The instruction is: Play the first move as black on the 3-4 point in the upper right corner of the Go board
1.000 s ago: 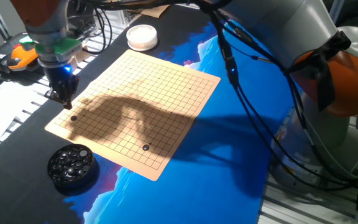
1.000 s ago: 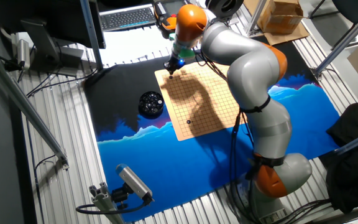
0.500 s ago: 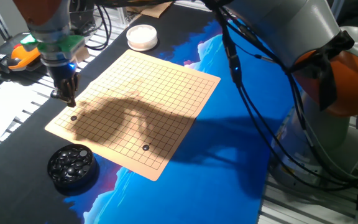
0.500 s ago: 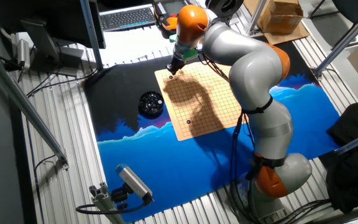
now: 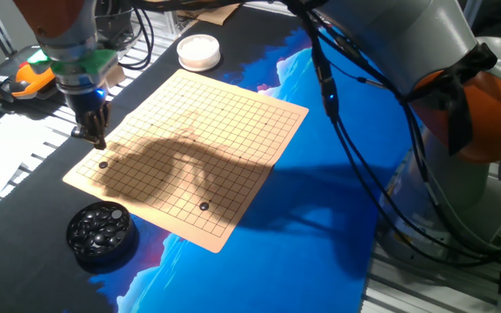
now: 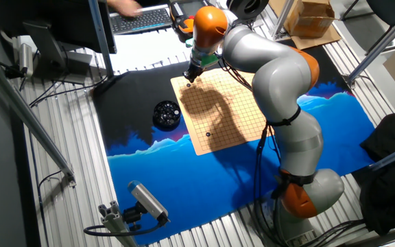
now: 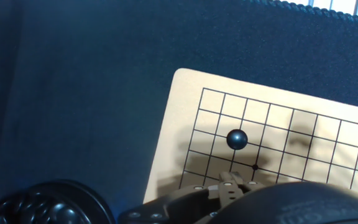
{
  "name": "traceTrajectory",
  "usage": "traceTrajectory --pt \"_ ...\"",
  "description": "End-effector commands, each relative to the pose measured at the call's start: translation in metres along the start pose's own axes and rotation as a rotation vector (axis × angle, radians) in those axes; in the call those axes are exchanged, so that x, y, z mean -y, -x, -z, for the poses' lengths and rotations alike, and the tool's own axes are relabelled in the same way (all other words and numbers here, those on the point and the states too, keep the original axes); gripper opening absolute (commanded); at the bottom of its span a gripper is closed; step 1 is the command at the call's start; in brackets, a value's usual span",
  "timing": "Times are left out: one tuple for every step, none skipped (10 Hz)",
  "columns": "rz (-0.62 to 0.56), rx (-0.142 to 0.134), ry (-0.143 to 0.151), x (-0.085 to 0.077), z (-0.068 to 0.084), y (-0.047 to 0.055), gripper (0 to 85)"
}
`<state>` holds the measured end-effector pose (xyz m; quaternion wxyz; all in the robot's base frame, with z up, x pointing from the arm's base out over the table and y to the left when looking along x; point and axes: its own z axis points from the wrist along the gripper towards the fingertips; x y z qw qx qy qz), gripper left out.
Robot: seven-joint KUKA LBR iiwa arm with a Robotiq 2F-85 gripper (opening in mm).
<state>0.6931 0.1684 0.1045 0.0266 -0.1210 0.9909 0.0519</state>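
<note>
A small glossy black stone (image 7: 237,139) lies on a grid crossing near one corner of the wooden Go board (image 7: 183,106). In one fixed view the stone (image 5: 103,164) sits near the board's (image 5: 233,113) left corner. My gripper (image 5: 95,140) hangs just above and behind it, empty, with its fingers shut. Its fingertips (image 7: 229,182) show at the bottom edge of the hand view. In the other fixed view the gripper (image 6: 189,79) is over the board's (image 6: 232,116) far left corner. A second black stone (image 5: 203,206) lies near the board's front edge.
A round black bowl of black stones (image 5: 101,230) stands on the black mat in front of the board, also seen in the hand view (image 7: 42,205). A white round lid or bowl (image 5: 198,50) sits behind the board. Cables hang from the arm above the blue cloth.
The gripper has stayed at about the same height above the stone over the past second. The stone stays on the board. A hand has appeared at the keyboard in the other fixed view.
</note>
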Motion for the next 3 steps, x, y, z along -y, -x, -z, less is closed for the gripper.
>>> traceTrajectory --pt "-0.003 0.002 -0.001 -0.0001 0.0000 0.0001 0.0" --pt "-0.009 0.003 -0.007 -0.0001 0.0000 0.0001 0.0" --pt "-0.014 0.002 -0.009 -0.0001 0.0000 0.0001 0.0"
